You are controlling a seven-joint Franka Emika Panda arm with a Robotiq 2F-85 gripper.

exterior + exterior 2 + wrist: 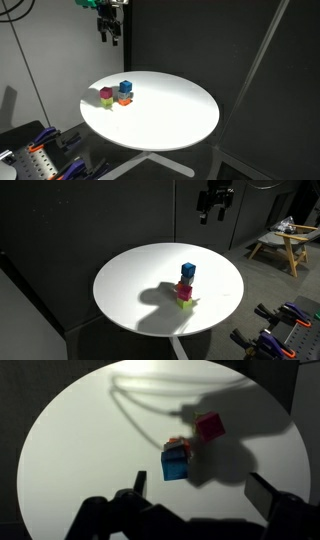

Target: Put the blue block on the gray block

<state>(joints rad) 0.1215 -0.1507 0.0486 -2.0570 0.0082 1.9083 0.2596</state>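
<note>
The gripper (108, 38) is hanging released, high above the round white table (180, 115); the bright-blue cube (126, 87) is sitting beside a magenta cube (106, 94).

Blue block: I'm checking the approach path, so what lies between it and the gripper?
Nothing; the stretch between gripper and blue block is bare, in both exterior views.

Block cluster (186, 285) mid-table, open tabletop (130, 280) all around

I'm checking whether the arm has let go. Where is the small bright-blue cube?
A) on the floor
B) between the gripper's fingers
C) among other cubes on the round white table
C: the bright-blue cube sits among cubes on the round white table; the gripper hangs open above.
</note>
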